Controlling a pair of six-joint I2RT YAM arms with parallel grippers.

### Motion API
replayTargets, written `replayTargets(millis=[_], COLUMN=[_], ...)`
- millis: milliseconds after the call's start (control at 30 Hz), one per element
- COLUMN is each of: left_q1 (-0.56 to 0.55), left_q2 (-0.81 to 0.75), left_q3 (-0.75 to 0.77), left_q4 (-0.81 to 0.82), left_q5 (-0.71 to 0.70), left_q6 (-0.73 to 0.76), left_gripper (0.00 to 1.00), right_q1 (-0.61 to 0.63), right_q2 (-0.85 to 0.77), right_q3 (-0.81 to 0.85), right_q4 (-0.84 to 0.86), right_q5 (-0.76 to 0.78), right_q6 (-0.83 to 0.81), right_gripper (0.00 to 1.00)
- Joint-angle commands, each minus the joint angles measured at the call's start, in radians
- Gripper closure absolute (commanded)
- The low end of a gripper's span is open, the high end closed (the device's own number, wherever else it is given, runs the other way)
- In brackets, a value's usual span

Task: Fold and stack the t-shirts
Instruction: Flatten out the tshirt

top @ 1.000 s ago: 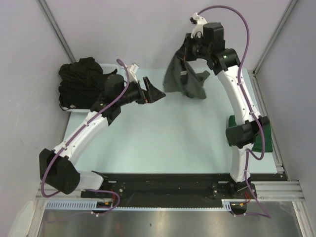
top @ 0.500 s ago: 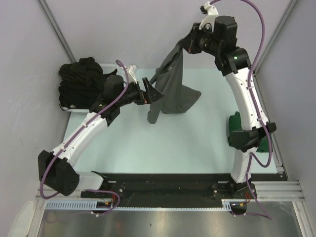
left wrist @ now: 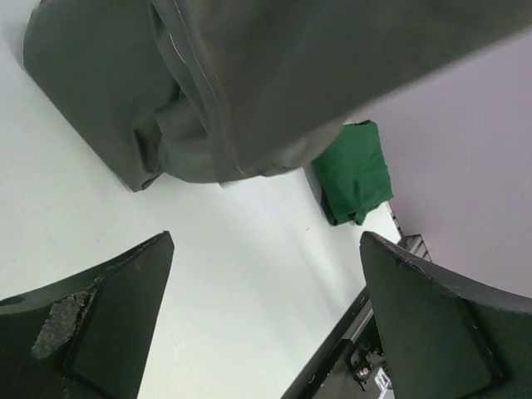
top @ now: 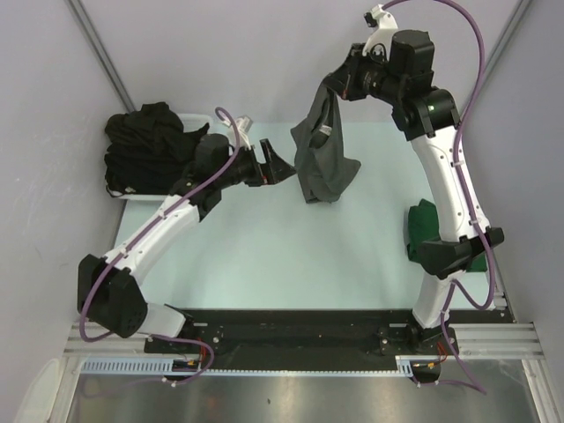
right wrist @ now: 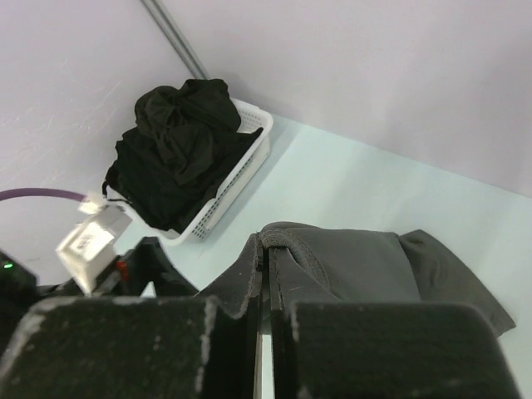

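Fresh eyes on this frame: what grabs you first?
The charcoal grey t-shirt hanging at far centre, pinched in the shut right gripper. Then the open left gripper pointing at it, and the black t-shirts heaped in the white basket at far left.

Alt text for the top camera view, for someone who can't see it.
The right claw holds a charcoal grey t-shirt dangling over the table, with the open left claw beside it. Black t-shirts heap in a white basket at left; a green t-shirt lies at right.
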Motion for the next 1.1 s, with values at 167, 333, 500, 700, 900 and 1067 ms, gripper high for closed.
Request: replayTargets(millis=[167, 333, 500, 700, 900, 1067], left_q1=[-0.052, -0.060, -0.065, -0.078, -0.085, -0.086], left_q2=[0.074, 0.095, 0.149, 0.193, 0.224, 0.253], left_q3=[0.080, 0.105, 0.137, 0.183, 0.202, 0.229], left_q4=[0.043, 0.046, 0.083, 0.077, 0.076, 0.047], left_q5=[-0.032, -0.008, 0.033, 0.026, 0.024, 0.017], left_q6=[0.055, 0.071, 0.055, 0.068, 0.084, 0.095], left_gripper=[0.01, 0.00, 0.21, 0.15, 0.23, 0.80], right_q1=[0.003, 0.004, 0.010, 0.010, 0.013, 0.012], right_q2=[-0.070, -0.079, -0.090, -0.099, -0.094, -0.090], right_q3=[0.034, 0.025, 0.013, 0.020, 0.031, 0.028], right_q4=[-0.020, -0.023, -0.031, -0.028, -0.035, -0.034], right_q5=[-0.009, -0.020, -0.020, -0.031, -0.037, -0.048], right_q6=[-0.002, 0.004, 0.002, 0.008, 0.007, 0.004], right_gripper=[1.00, 1.00, 1.00, 1.00, 1.00, 1.00])
